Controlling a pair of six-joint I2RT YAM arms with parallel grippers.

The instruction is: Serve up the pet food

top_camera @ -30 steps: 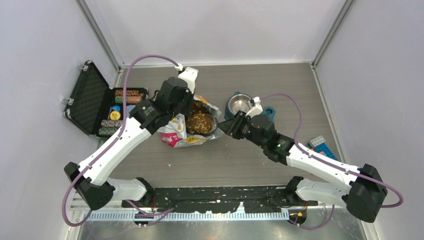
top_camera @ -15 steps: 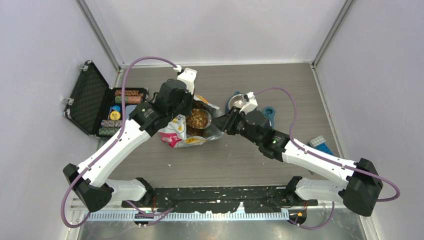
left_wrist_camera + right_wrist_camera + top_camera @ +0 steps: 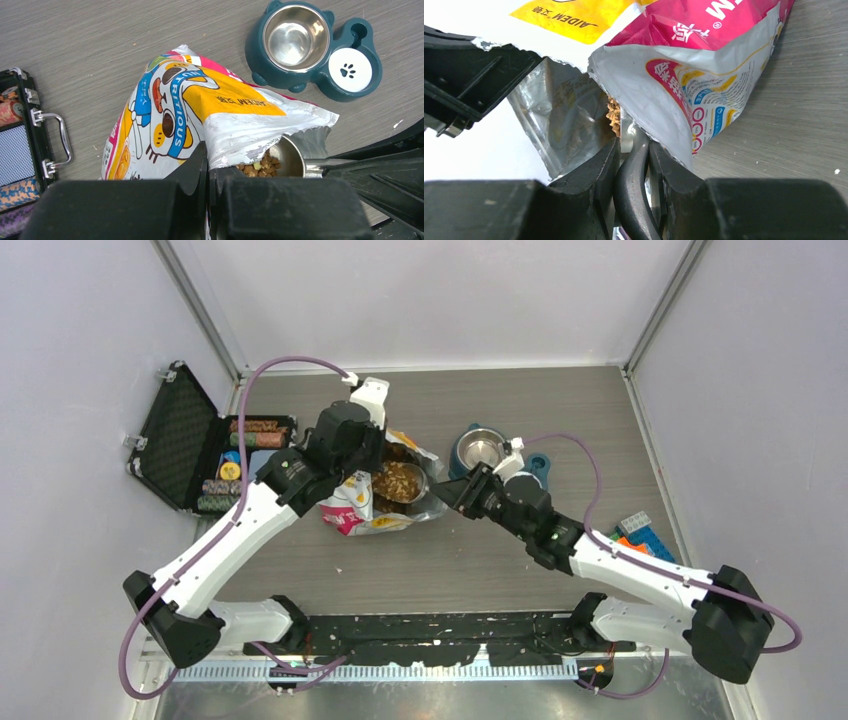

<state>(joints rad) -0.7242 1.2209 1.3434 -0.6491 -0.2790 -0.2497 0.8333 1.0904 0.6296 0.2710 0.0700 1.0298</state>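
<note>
Pet food [image 3: 398, 480] fills the open mouth of a colourful bag [image 3: 350, 508] lying mid-tabletop [image 3: 560, 410] in the top view. The left fingers [image 3: 354, 472] sit at its 9 o'clock, on the bag's rim, and the right fingers [image 3: 452, 496] sit at its 3 o'clock. A teal feeder [image 3: 482, 450] stands at 2 o'clock of the bag, and an open black case [image 3: 185, 445] at 9 o'clock.

From the left wrist, the left fingers [image 3: 202, 162] are pinched flat on the torn edge of the bag [image 3: 220, 100]. Pet food [image 3: 257, 167] lies in a metal scoop [image 3: 290, 155] at their 3 o'clock, just beside the tips, under the bag's flap.

From the right wrist, the right fingers [image 3: 609, 155] stand narrow, clamped on the scoop's black handle [image 3: 633, 175]. Pet food [image 3: 613, 117] shows at 12 o'clock, just past the tips, inside the foil-lined mouth of the bag [image 3: 684, 75].
</note>
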